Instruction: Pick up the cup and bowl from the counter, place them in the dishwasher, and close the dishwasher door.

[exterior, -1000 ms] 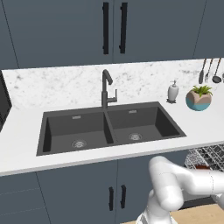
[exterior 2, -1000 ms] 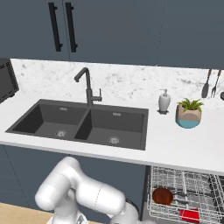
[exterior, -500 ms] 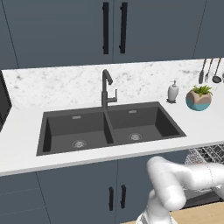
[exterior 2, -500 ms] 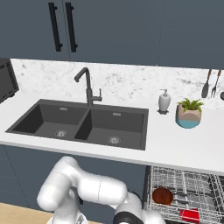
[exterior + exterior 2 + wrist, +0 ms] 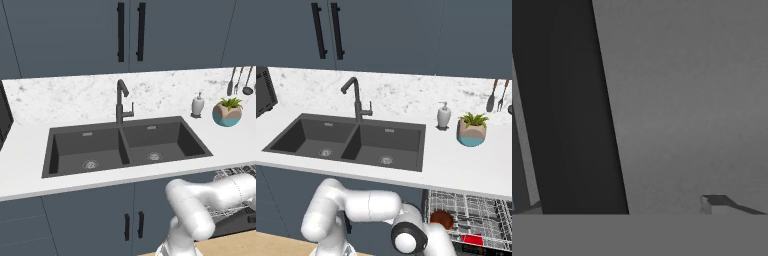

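counter: long plain white top running across both base views, under dark blue-grey cupboards with black bar handles.
sink: dark grey double basin set into the counter, a drain in each half; black tap upright behind the divider.
dishwasher: under the counter's right end, grey wire rack pulled out; in the right base view a reddish-brown round thing, probably the bowl, sits at the rack's left front, with something red low beside it.
arm: white, bent low in front of the lower cupboards, reaching right toward the rack.
plant: small green plant in a tan and teal pot on the counter right of the sink.
soap bottle: white, just left of the plant, near the backsplash.
utensils: dark, hanging on the wall at far right.
hand: one finger tip shows at the bottom of the hand view, close to a flat grey panel beside a dark strip; fingers spread wide, holding nothing.
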Robot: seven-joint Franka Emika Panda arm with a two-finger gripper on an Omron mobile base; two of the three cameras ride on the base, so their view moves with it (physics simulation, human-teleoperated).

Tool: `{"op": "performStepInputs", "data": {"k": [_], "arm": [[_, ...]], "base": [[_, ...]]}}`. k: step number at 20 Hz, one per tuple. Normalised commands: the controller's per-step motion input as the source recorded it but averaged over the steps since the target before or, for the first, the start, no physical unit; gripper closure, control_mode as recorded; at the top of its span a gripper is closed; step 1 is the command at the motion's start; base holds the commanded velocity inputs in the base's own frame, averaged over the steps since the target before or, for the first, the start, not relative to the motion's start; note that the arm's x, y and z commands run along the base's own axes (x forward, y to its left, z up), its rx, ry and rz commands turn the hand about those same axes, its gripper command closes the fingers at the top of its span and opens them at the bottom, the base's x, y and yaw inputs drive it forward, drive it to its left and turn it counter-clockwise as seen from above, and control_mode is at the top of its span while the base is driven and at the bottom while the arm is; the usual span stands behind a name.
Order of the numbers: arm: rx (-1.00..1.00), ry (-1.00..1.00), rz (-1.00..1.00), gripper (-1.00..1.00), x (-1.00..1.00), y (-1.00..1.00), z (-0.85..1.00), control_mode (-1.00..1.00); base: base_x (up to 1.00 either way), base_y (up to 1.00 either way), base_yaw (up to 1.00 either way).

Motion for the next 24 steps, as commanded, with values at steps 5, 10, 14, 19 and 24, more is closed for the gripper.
{"op": "performStepInputs", "data": {"k": [5,10,14,19,24], "arm": [[0.00,0.09,0.00,-1.00,1.00,0.00,0.34,-1.00],[0.00,0.06,-0.02,-1.00,1.00,0.00,0.37,-1.00],[0.00,0.03,-0.02,-1.00,1.00,0.00,0.28,-1.00],[0.00,0.06,-0.02,-1.00,1.00,0.00,0.25,-1.00],[-0.01,0.12,-0.03,-1.00,1.00,0.00,0.08,-1.00]], "base": [[0.00,0.00,0.00],[0.00,0.00,0.00],[0.00,0.00,0.00],[0.00,0.00,0.00],[0.00,0.00,0.00]]}}
